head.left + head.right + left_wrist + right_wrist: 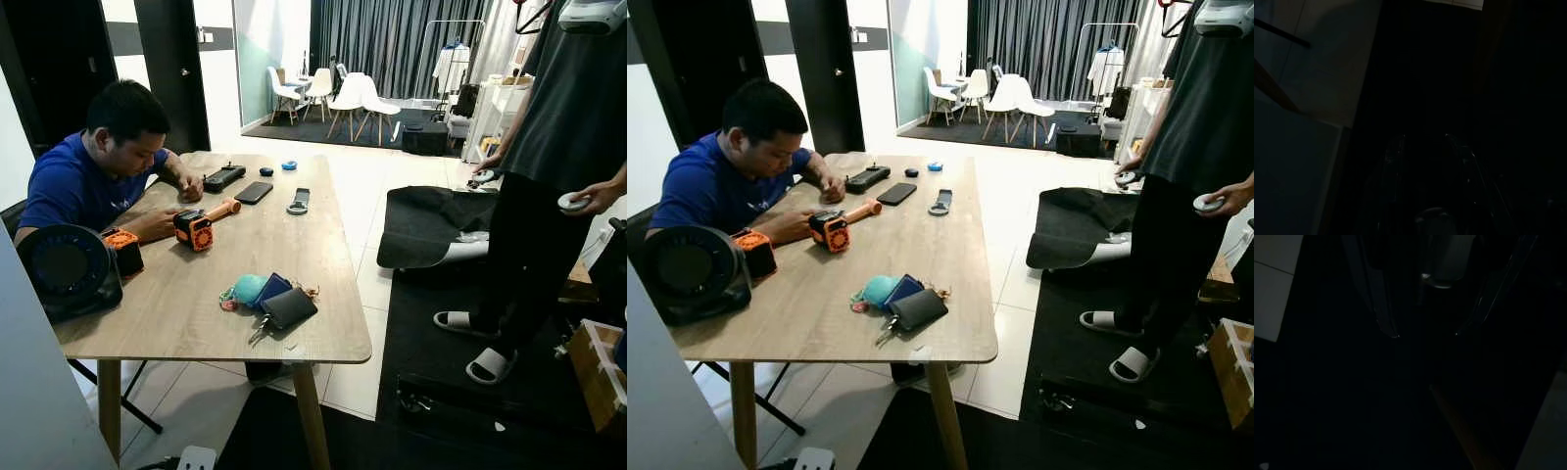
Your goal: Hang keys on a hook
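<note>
Already the keys (261, 329) lie tangled with pouches (279, 302) at the worktop (196, 294) edge, so a careless grab could knock them off. Both pincers, left (1422, 147) and right (1425, 335), hang open in shade.

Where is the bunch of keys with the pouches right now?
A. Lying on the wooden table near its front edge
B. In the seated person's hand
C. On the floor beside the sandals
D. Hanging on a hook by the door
A: the keys lie with the dark pouch and the teal pouch on the wooden table, close to its near edge, apart from the seated person's hands.
</note>
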